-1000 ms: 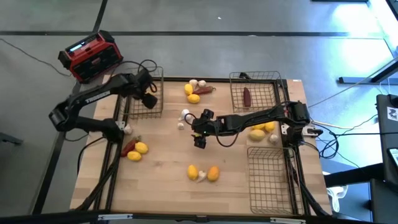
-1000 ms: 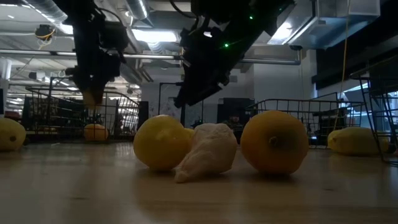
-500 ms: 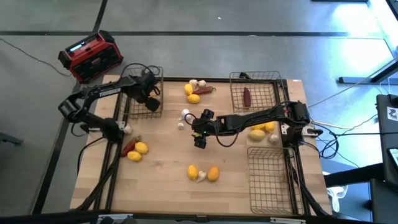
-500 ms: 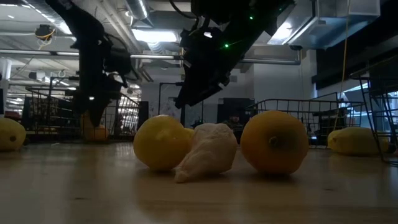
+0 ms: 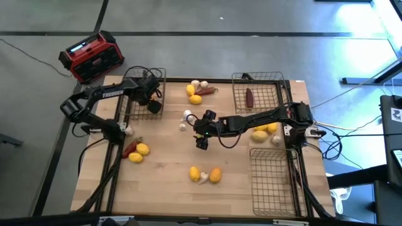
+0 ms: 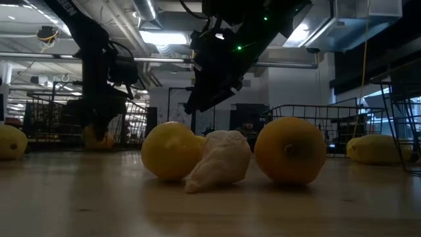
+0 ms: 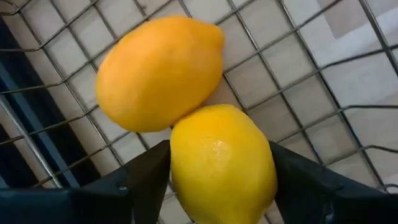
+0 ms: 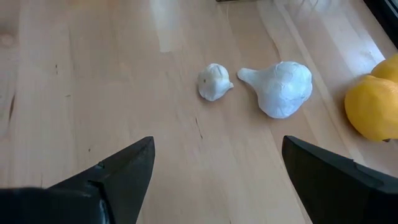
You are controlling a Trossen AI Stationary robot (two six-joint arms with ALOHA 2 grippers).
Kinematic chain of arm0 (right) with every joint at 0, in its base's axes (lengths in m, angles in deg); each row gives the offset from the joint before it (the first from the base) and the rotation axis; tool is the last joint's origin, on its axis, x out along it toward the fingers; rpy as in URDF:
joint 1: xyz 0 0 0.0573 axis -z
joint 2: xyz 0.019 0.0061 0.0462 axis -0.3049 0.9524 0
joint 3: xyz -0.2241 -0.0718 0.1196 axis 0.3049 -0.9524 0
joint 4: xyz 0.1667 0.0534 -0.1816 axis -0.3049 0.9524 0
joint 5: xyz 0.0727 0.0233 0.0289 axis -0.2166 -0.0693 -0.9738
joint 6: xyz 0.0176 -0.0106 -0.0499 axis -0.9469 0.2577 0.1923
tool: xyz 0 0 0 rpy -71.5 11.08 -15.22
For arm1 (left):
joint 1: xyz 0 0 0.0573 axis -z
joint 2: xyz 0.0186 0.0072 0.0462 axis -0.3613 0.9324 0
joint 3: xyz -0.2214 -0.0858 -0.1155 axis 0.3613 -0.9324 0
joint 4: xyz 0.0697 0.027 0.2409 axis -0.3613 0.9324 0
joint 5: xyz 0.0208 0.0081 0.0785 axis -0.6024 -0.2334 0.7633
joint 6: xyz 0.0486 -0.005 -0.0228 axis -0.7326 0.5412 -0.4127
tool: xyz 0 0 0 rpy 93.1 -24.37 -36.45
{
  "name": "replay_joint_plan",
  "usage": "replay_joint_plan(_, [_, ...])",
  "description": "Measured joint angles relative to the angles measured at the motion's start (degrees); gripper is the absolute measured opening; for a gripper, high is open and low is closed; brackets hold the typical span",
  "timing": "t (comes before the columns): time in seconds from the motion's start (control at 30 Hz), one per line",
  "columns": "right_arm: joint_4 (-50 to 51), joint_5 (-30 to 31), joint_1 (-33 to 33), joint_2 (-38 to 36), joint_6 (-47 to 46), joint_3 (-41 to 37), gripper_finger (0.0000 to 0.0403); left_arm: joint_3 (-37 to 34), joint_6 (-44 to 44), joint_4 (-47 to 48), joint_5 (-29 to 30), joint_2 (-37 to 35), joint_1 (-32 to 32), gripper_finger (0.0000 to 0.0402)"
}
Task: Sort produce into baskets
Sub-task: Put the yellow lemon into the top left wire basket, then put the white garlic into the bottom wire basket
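From above: the left gripper [image 5: 152,104] is down inside the far-left basket [image 5: 160,72], and the right gripper [image 5: 201,139] hangs over mid-table just near of two garlic bulbs [image 5: 185,116]. There's a red piece in the far-right basket [image 5: 276,78], and the near-right basket [image 5: 264,194] looks bare. Lemons are scattered all over: a trio with garlic near the front [image 5: 205,174], two with a red piece at the left edge [image 5: 139,150], and a bunch at the far side [image 5: 195,91].

Low view: the left arm [image 6: 99,79] drops into that basket far left; you can't read its jaws from here.

Left wrist: a lemon [image 7: 222,165] sits between the fingers [image 7: 146,180], right up against a second lemon [image 7: 158,71] on the mesh. The pads are at its sides with hardly a gap, so I can't tell if it's still gripped or just let go.

Right wrist: fingers [image 8: 121,171] spread wide and empty, with both bulbs on bare wood ahead.

Risk as I see it: if the left lifts while a pad is still dragging, it could haul the lemon back up or knock its neighbour. The right's bulbs are small and lumpy, so an off-centre close could squirt one away.
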Motion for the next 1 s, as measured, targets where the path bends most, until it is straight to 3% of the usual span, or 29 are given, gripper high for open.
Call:
replay_joint_plan(0.17, [0.1, 0.0, -0.1, 0.0, 0.2, 0.0, 0.0347, 0.0, 0.0, -0.1, 0.0, 0.0, 0.1, 0.0287])
replay_joint_plan(0.4, [0.0, 0.0, -0.1, 0.0, 0.6, 0.0, 0.0347, 1.5, -2.0, 4.4, 0.0, -2.5, 0.1, 0.0296])
replay_joint_plan(0.7, [-0.1, 0.0, -0.1, 0.0, 0.6, 0.0, 0.0346, 6.7, -1.6, 7.8, -2.0, -15.8, 1.7, 0.0296])
replay_joint_plan(1.0, [-0.2, 0.0, -0.1, 0.0, 0.6, 0.0, 0.0347, 7.0, 1.9, 4.0, -10.5, -28.5, 12.2, 0.0296])
